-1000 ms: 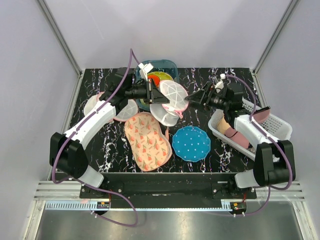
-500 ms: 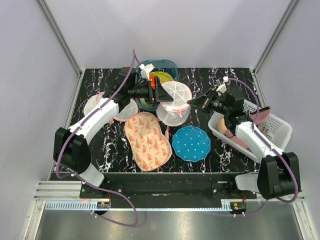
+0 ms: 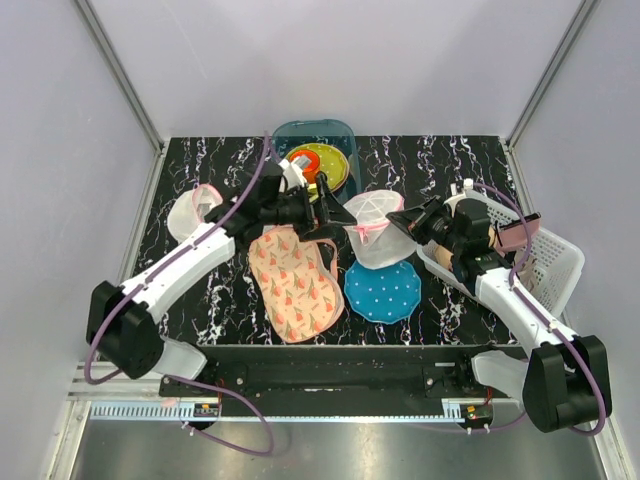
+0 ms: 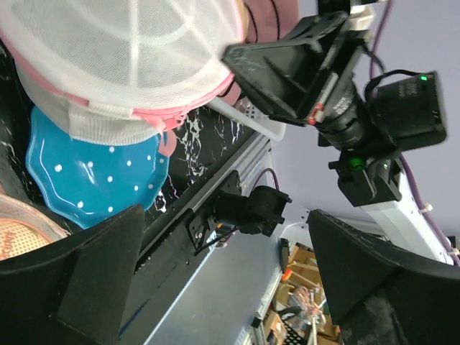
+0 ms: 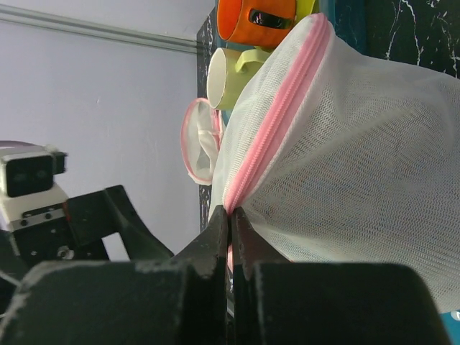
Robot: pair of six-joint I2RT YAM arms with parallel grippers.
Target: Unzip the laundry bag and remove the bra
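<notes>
Pinching the pink zip trim (image 5: 277, 122) of the laundry bag (image 3: 372, 238), the right end effector (image 3: 394, 222) is clenched tight on it. The white mesh bag is near the middle of the counter (image 3: 440, 165), over the far edge of a blue dotted mat (image 3: 385, 292). Whether the bag touches the mat cannot be told. The left end effector (image 3: 332, 198) is just beside the bag on its left, with its fingers spread wide and nothing in them. A pink flower-print cloth (image 3: 295, 285) lies near the front edge, left of the mat. A teal tub (image 3: 318, 132) at the far edge holds a yellow plate (image 3: 335, 170) and an orange cup (image 5: 255, 18). A white basket (image 3: 555, 262) sits by the right edge.
</notes>
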